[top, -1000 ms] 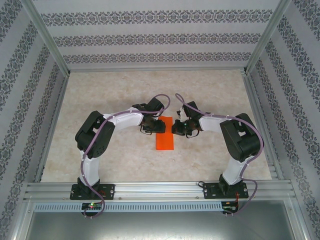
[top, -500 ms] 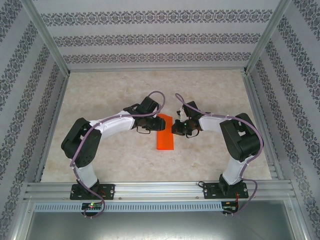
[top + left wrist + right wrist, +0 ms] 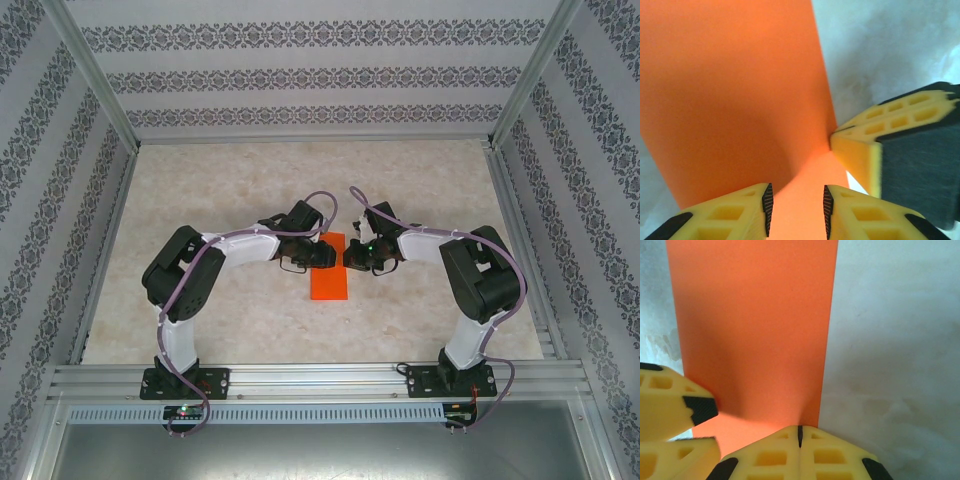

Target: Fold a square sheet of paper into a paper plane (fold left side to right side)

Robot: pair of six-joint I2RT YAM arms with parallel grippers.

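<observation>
Although the marbled desk (image 3: 202, 324) and the right arm (image 3: 470, 270) looked the same as a second earlier, the left arm (image 3: 230, 245) had swung its elbow out and back and carried its wrist further to the right. The square sheet of paper (image 3: 330, 282) lay at the middle of the desk as a narrow orange-red rectangle, long side running away from the arm bases, and its place had not shifted. That shape suggested the left-to-right fold was already laid over. The left claw (image 3: 322, 256) had moved in over the far part of the sheet until it sat just beside the right claw (image 3: 350, 258). Its jaws had narrowed but stood apart, with paper below the gap and nothing pinched between them. In the left wrist view the sheet looked slightly bowed under the fingers, so the layers probably were not yet flat. The right claw was pressed together, its tips resting at the sheet's right-hand long edge. It seemed to be pinning that edge while the left claw came across to set the crease.
</observation>
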